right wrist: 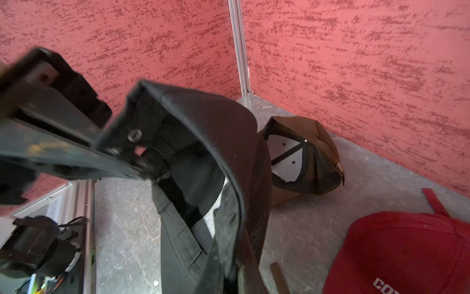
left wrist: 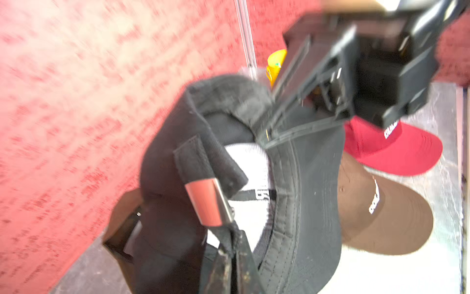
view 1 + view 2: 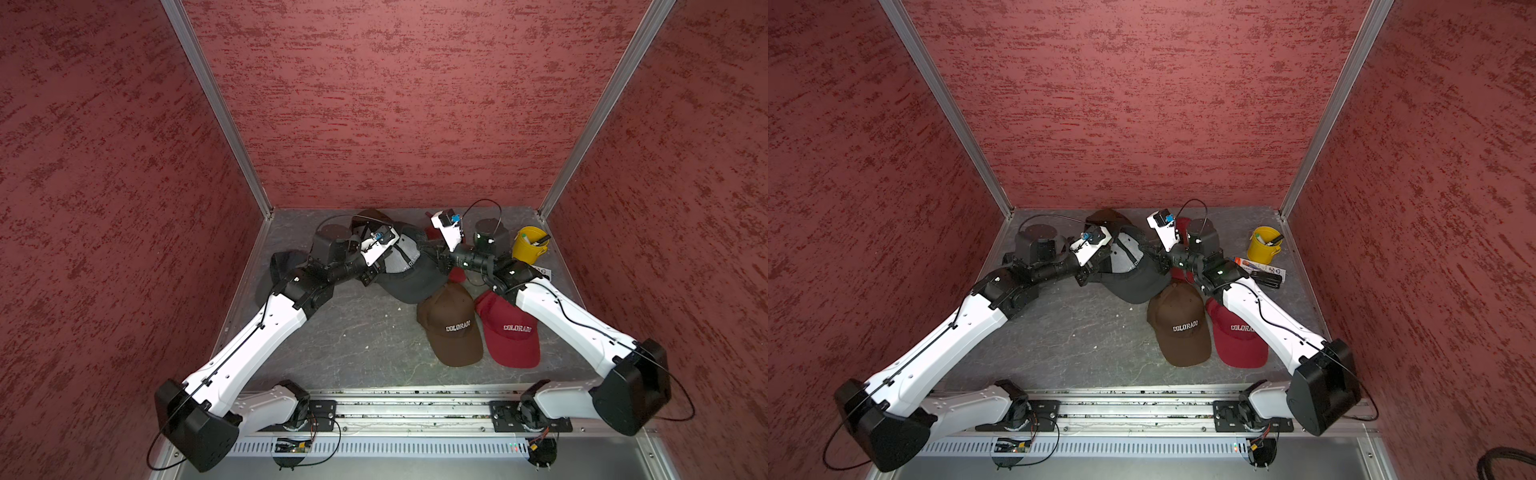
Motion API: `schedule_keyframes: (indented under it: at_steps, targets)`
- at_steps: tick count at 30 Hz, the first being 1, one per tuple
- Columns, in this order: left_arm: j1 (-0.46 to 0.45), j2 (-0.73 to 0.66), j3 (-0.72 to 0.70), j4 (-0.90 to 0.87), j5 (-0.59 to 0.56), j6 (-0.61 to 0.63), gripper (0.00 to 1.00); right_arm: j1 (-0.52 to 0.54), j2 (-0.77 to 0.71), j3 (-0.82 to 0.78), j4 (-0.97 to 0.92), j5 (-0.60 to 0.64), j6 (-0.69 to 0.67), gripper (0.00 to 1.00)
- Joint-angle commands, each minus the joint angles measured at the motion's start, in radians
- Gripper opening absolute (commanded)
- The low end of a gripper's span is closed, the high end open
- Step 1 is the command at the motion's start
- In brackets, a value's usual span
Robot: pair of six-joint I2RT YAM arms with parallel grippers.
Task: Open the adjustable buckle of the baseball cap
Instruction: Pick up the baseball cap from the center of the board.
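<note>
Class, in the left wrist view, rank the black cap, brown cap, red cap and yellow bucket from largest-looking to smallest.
1. black cap, though nearness to the camera inflates it.
2. brown cap.
3. red cap, partly covered.
4. yellow bucket, mostly hidden.

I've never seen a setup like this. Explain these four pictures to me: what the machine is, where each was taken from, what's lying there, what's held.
It is a robot with two arms on a table. Two pictures look down from overhead, side by side. The other two come from a camera on each wrist. Both arms hold a black cap: the left fingers pinch its strap next to the metal buckle, and the right fingers grip its edge. On the table lie a brown cap, a red cap and a yellow bucket.
</note>
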Motion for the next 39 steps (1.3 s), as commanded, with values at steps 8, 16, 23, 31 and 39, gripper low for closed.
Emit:
schedule_keyframes:
  at_steps: [8, 16, 23, 31, 39]
  targets:
    - [-0.004, 0.014, 0.115, -0.019, 0.097, -0.088, 0.0, -0.007, -0.1, -0.14, 0.284, 0.076, 0.003, 0.16]
    - [-0.016, 0.06, 0.192, -0.041, 0.133, -0.087, 0.0, -0.005, -0.088, -0.138, 0.322, 0.07, 0.015, 0.36]
    - [-0.044, 0.09, 0.208, -0.04, 0.127, -0.093, 0.0, 0.034, -0.037, -0.133, 0.429, 0.037, 0.059, 0.4]
    - [-0.067, 0.078, 0.187, -0.038, 0.093, -0.099, 0.0, 0.07, -0.01, -0.119, 0.458, 0.096, 0.102, 0.29]
    - [-0.076, 0.08, 0.17, -0.053, 0.084, -0.108, 0.0, 0.081, -0.035, -0.135, 0.523, 0.133, 0.115, 0.0]
